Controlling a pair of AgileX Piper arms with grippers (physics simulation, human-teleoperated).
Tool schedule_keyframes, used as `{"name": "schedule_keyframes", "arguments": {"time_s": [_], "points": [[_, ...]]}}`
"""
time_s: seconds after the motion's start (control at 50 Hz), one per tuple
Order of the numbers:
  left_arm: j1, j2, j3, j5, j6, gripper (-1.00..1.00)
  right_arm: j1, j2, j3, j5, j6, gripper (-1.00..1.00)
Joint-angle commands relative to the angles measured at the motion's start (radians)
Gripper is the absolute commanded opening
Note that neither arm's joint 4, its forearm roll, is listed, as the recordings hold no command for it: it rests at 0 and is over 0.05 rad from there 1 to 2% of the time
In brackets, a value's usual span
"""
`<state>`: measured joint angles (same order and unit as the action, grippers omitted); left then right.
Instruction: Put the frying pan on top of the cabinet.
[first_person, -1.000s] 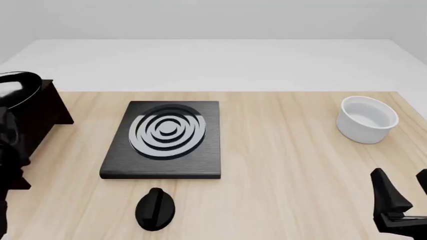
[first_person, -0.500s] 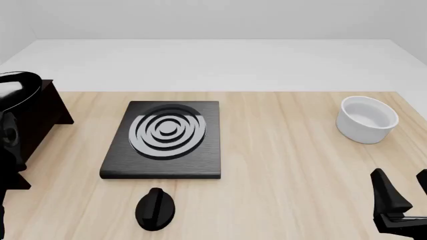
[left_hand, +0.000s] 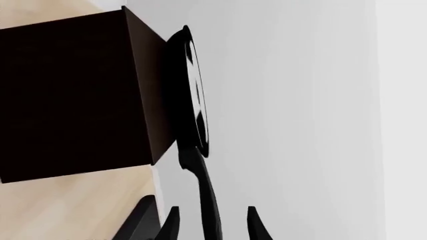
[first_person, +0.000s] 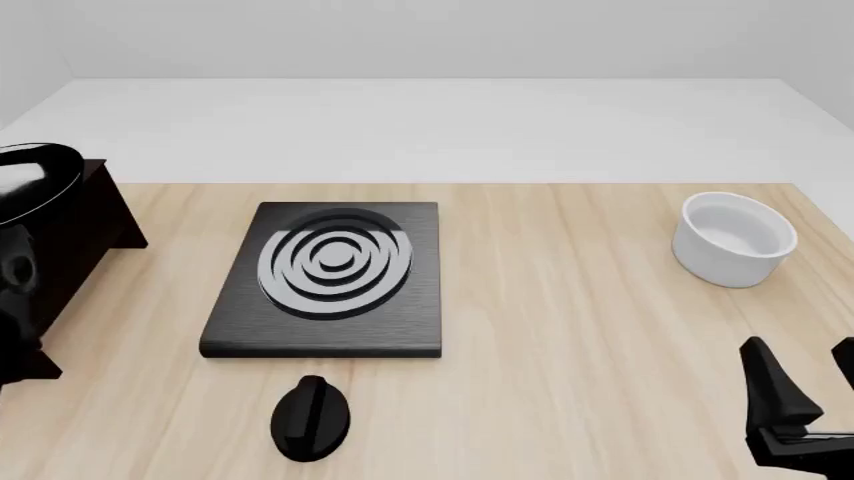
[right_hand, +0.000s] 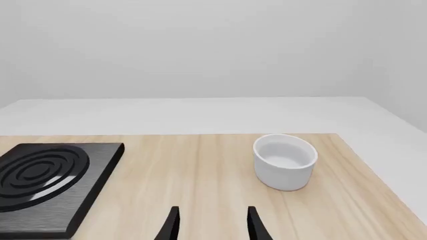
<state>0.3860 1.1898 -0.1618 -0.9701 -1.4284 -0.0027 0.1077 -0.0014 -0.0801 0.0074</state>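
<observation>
The frying pan (first_person: 24, 178) rests on the flat top of the dark brown cabinet (first_person: 80, 235) at the table's far left edge. In the left wrist view the pan (left_hand: 192, 90) lies against the cabinet's (left_hand: 73, 95) top face. Its thin handle (left_hand: 208, 202) runs back between my left gripper's (left_hand: 212, 227) fingers. Those fingers stand apart on either side of the handle, open and not pressing it. My right gripper (first_person: 807, 370) is open and empty at the near right corner; it also shows in the right wrist view (right_hand: 212, 225).
A black stove slab (first_person: 334, 275) with white rings lies left of the table's middle. A small black knob (first_person: 311, 418) lies in front of it. A white bowl (first_person: 734, 238) stands at the right, ahead of my right gripper.
My left arm has drawn back a little toward the near edge at the far left. The pan stays on the cabinet. The right arm has not moved.
</observation>
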Motion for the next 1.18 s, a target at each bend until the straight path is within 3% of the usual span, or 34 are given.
{"name": "schedule_keyframes", "arguments": {"time_s": [0.02, 0.34, 0.5, 0.78, 0.98, 1.18], "points": [[0.004, -0.091, 0.021, 0.064, 0.009, 1.0, 0.002, -0.009, -0.001, 0.009, -0.004, 1.0], [0.046, -0.284, 0.052, 0.206, 0.025, 1.0, 0.004, -0.033, -0.002, 0.028, -0.006, 1.0], [0.079, -0.442, 0.062, 0.33, 0.032, 1.0, 0.0, -0.056, -0.001, 0.046, 0.0, 1.0], [0.102, -0.92, 0.008, 0.788, 0.059, 1.0, 0.001, -0.094, -0.007, 0.078, 0.005, 1.0], [0.085, -1.177, -0.055, 1.076, 0.072, 1.0, 0.001, -0.106, -0.006, 0.082, 0.005, 1.0], [0.059, -1.19, -0.126, 1.136, 0.117, 1.0, -0.006, -0.107, -0.003, 0.076, 0.012, 1.0]]}}
